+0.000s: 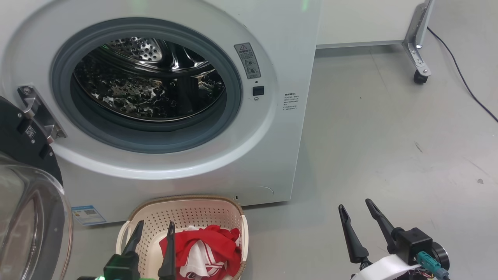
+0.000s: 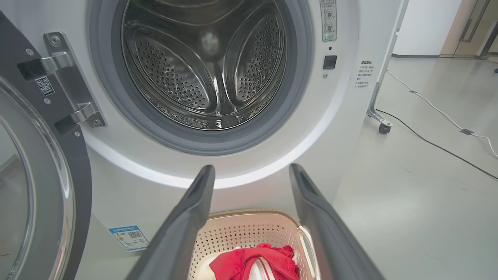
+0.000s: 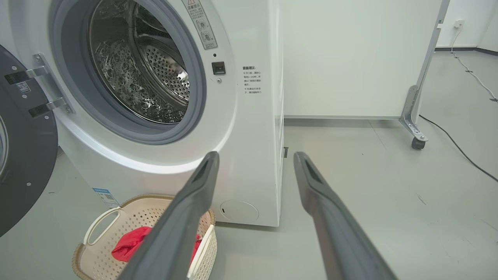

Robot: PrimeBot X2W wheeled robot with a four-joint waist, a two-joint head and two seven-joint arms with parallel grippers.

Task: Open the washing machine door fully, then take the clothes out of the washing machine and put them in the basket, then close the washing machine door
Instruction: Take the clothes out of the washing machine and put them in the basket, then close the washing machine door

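The washing machine [image 1: 280, 128] stands at the far left. The washing machine door [image 1: 35, 217] hangs wide open on its left side. The basket [image 1: 183, 214] sits on the floor [image 1: 389, 147] just in front of the machine — the red and white clothes [image 1: 212, 249] lie inside it. The left gripper [image 1: 155, 223] hovers over the basket with its jaws open, holding nothing. The right gripper [image 1: 355, 203] is off to the right above the floor — jaws open too.
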